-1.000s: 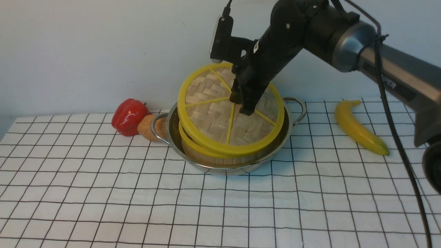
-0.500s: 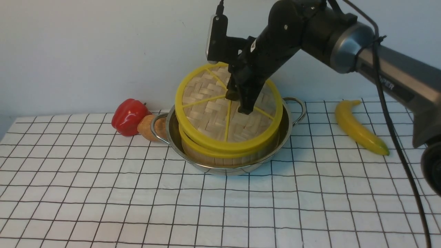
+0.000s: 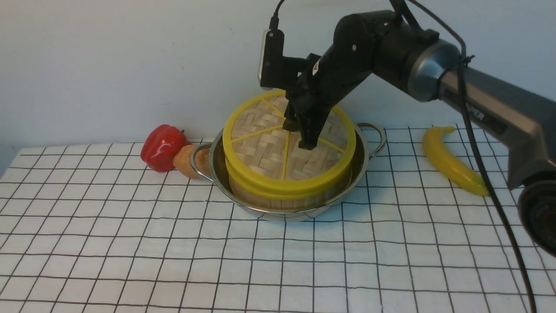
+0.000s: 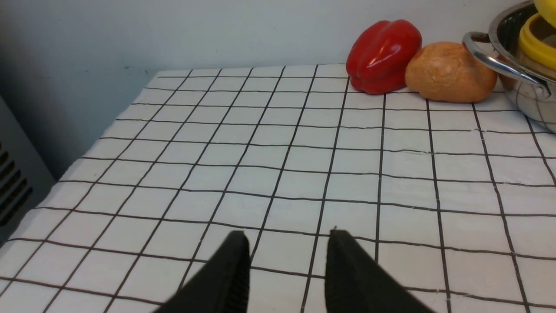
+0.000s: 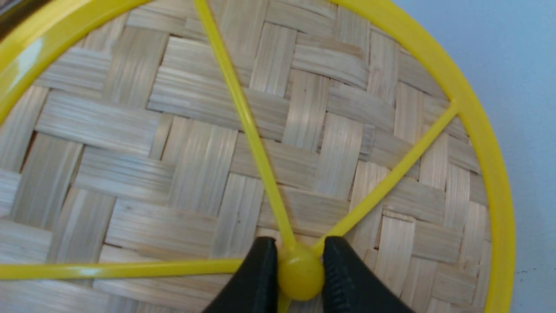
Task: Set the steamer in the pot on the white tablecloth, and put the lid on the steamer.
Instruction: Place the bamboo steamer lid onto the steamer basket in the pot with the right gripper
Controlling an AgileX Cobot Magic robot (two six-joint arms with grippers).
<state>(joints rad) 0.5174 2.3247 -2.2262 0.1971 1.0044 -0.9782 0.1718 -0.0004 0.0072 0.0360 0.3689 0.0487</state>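
The pot [image 3: 364, 163] stands on the white tablecloth [image 3: 173, 261] at mid-table, with the steamer [image 3: 278, 202] inside it. The lid [image 3: 260, 148] lies on top of the steamer and covers its contents. My right gripper [image 3: 297, 135] comes down from above and is shut on the lid's yellow centre knob [image 5: 300, 278]; both black fingers [image 5: 260, 269] press its sides. In the left wrist view my left gripper [image 4: 289, 234] hangs open over bare tablecloth [image 4: 260, 152], holding nothing, well left of the pot's handle [image 4: 499, 61].
A red pepper [image 3: 163, 147] and a brown lump [image 3: 186, 161] sit against the pot's left handle. A yellow banana [image 3: 451, 161] lies to the right. The wall stands close behind the pot. A grey vented box [image 4: 13, 182] is past the cloth's left edge.
The lid, tilted up a second ago, has come down to rest nearly level on the steamer. My right gripper went down and slightly left with it, still gripping the knob.
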